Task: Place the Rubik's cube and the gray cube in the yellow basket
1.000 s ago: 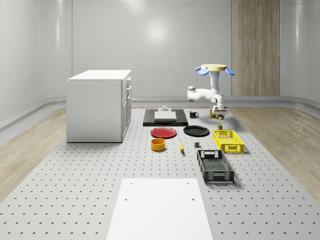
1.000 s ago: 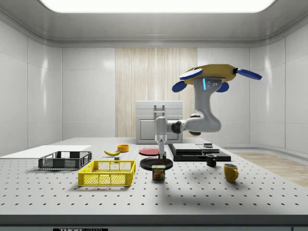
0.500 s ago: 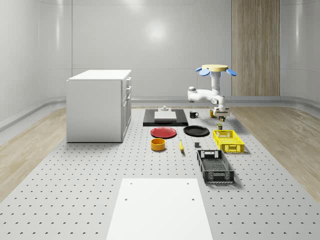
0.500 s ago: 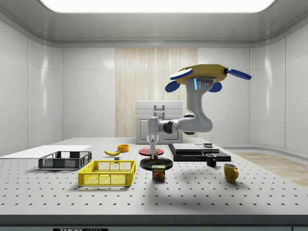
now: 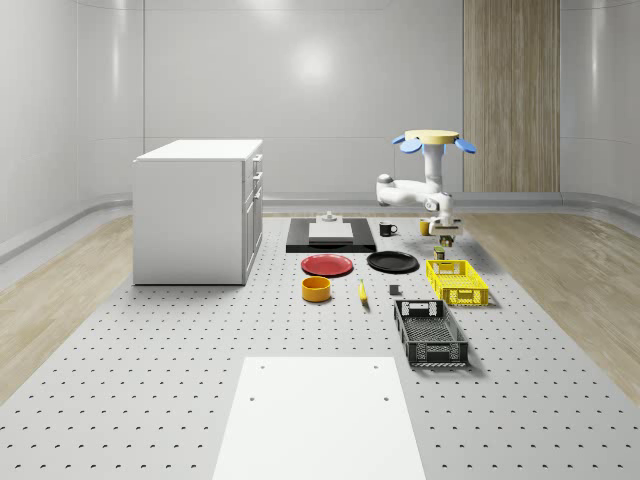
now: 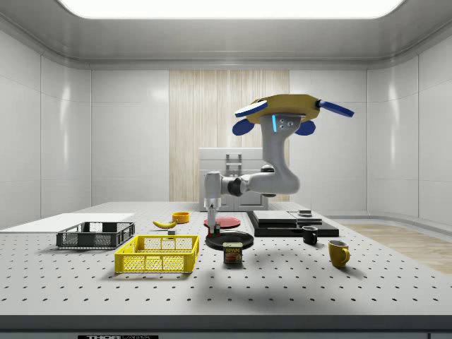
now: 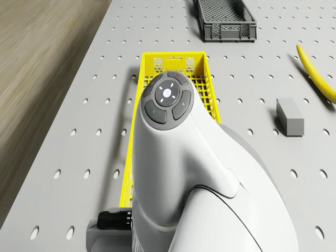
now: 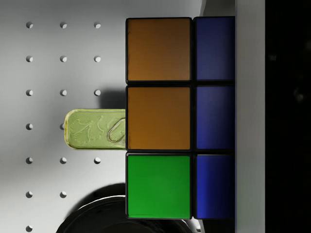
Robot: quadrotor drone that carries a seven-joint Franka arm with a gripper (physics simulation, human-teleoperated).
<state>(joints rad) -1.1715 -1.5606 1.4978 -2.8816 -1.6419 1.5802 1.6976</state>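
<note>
Rubik's cube (image 8: 180,118) first: it is off the desk (image 5: 150,400) and in the robot's grip, its orange, green and blue faces close under the wrist camera. Over the desk, the drone (image 6: 286,109) hovers above the end nearest the black mat (image 6: 293,222), with the arm reaching out and down toward the side view's left. The pincer (image 6: 211,220) hangs to the side of the black plate (image 6: 229,240), just past the tin can (image 6: 233,253) and not yet over the basket; it is clenched on the Rubik's cube. In the wrist view the can's pale green lid (image 8: 95,129) and the plate's dark edge lie below the cube, which agrees with that position.

Yellow basket (image 5: 457,281): stands beside the can, toward the side view's left. What I can see of its floor in the drone view is bare; part is hidden behind the arm. Judgement: nothing delivered so far.

Gray cube (image 7: 290,116): lies on the desk, well apart from the basket, near the banana (image 7: 317,79). Untouched, as far as I can tell.

Progress, as a judgement:
- Rubik's cube grasped and lifted: done.
- Carry to basket and release: pending; a short traverse to the basket remains.
- Gray cube pick and drop: not begun.

Roughly a quarter of the job is complete.
</note>
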